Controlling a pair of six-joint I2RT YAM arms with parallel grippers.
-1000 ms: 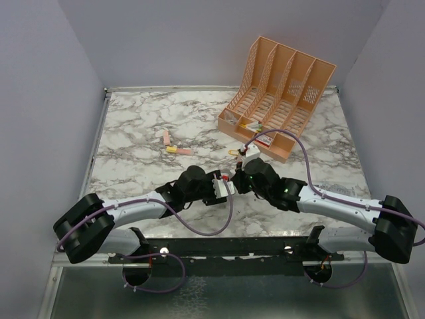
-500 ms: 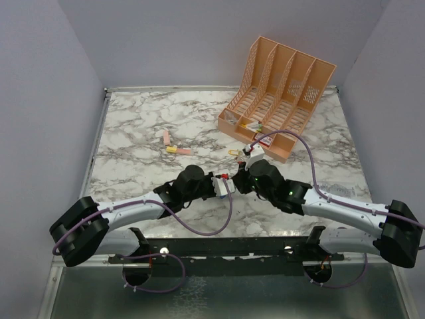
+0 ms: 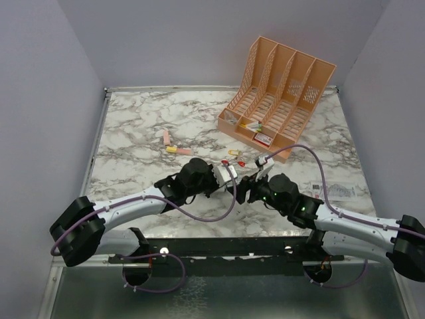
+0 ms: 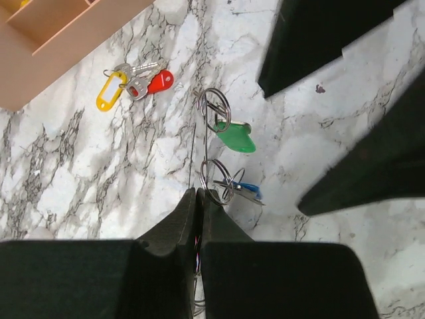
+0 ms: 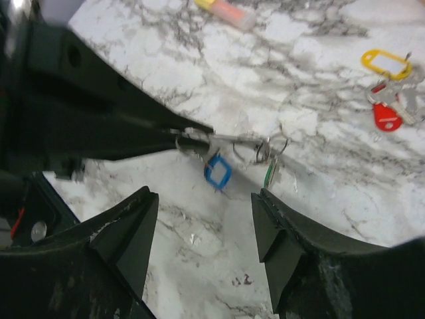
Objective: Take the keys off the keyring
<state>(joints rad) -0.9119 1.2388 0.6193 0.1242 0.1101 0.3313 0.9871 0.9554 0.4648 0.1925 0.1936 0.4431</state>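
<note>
Mid-table, just ahead of both arms: the keyring (image 5: 229,138) is pinched by the left gripper (image 4: 198,199). Its fingers are pressed together on the thin rim with no gap showing. Two small split rings hang on it, one with a green tag (image 4: 234,138) and one with a blue tag (image 4: 247,191). I cannot tell whether the tags touch the table (image 4: 86,173).

Right gripper (image 5: 204,201) hovers beside the tags, jaws wide apart and holding nothing.

Two keys (image 4: 136,74) with a yellow tag (image 4: 110,90) and a red tag (image 4: 159,81) already lie free near the file organiser (image 4: 53,33).

My read: next job is stripping the green-tagged key, the one farther from the left fingers.

- Keep the left arm steady as the anchor.
- Bring the right jaws onto the tag or its split ring, not the wire.
- Draw along the rim toward its free end; I expect a sideways pull to twist the ring out of the pinch.
</note>
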